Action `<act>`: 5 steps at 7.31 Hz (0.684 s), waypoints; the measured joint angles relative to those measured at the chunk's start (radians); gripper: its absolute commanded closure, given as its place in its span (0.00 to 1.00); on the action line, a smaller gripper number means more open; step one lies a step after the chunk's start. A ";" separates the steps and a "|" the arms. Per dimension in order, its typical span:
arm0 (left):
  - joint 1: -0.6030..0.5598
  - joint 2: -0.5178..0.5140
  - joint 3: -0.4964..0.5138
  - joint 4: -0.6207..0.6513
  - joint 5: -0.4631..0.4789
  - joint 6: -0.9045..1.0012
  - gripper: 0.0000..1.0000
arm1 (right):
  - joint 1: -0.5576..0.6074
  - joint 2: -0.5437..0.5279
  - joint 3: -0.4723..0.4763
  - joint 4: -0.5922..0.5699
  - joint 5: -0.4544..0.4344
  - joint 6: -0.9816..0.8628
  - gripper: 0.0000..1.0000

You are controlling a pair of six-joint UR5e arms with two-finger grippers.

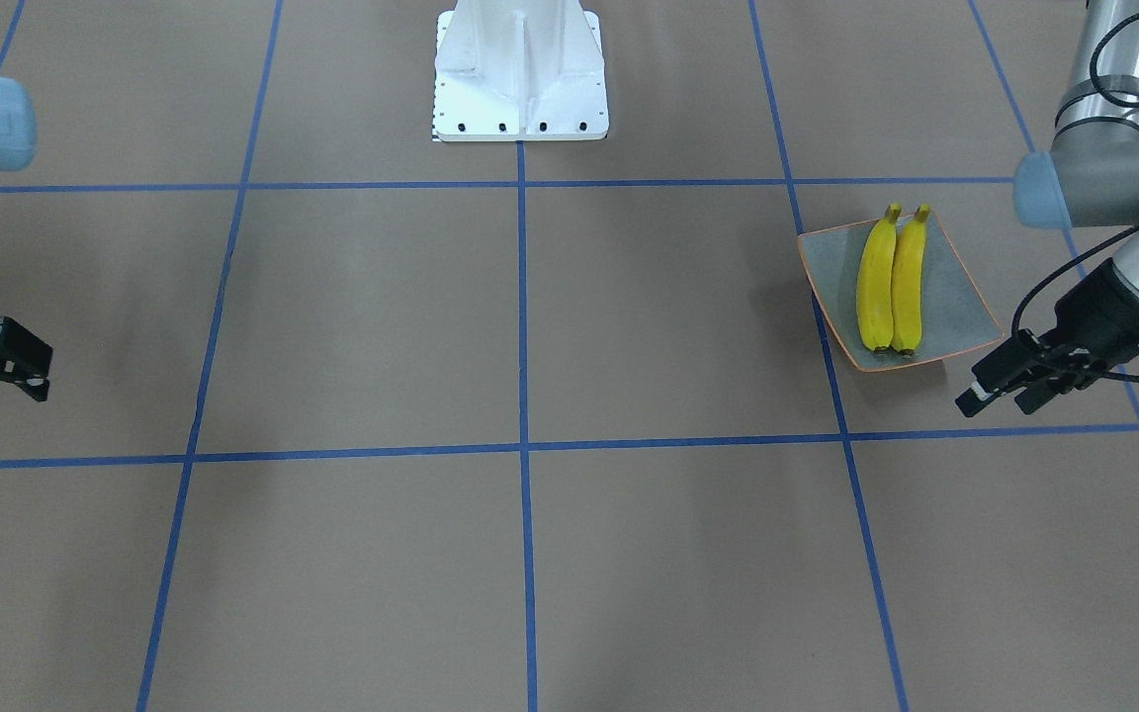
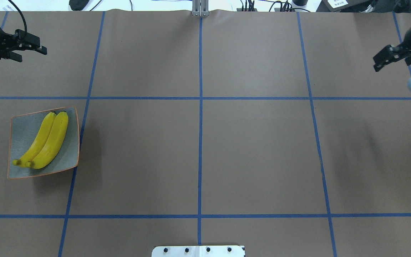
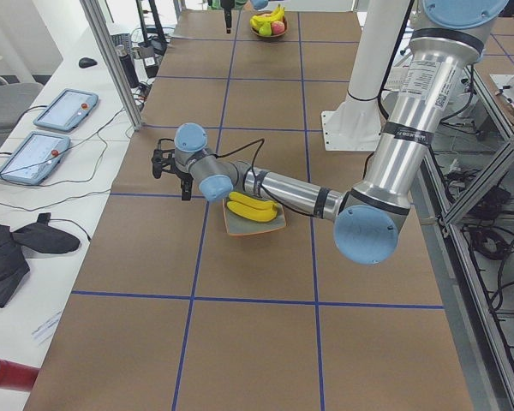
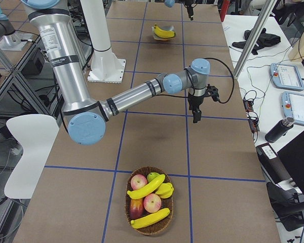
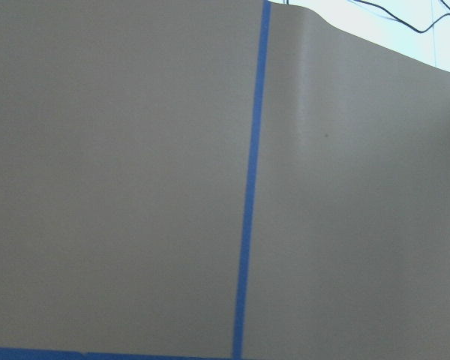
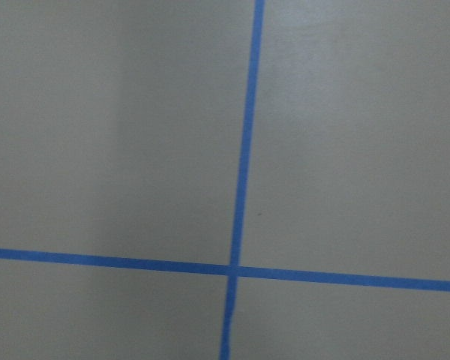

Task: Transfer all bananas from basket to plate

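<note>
Legible text: none.
- Label on left arm (image 3: 427,79): printed, too small to read.
- Label on right arm (image 4: 52,36): printed, unreadable.
- White card (image 2: 338,3), beyond the tabletop's (image 2: 255,153) far edge: print blurred.

bananas (image 2: 45,141) side by side on plate (image 2: 21,128) | seemingly two more in basket (image 4: 127,198)

Two bananas (image 2: 51,142) side by side on the plate (image 2: 21,128)
</note>
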 measured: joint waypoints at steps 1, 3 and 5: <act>-0.005 -0.001 -0.002 0.024 0.006 0.038 0.00 | 0.062 -0.064 -0.003 -0.003 0.005 -0.134 0.01; -0.007 -0.001 -0.010 0.034 0.009 0.051 0.00 | 0.150 -0.193 -0.010 -0.007 0.001 -0.404 0.01; -0.006 -0.001 -0.016 0.035 0.009 0.050 0.00 | 0.180 -0.303 -0.036 -0.014 -0.044 -0.620 0.01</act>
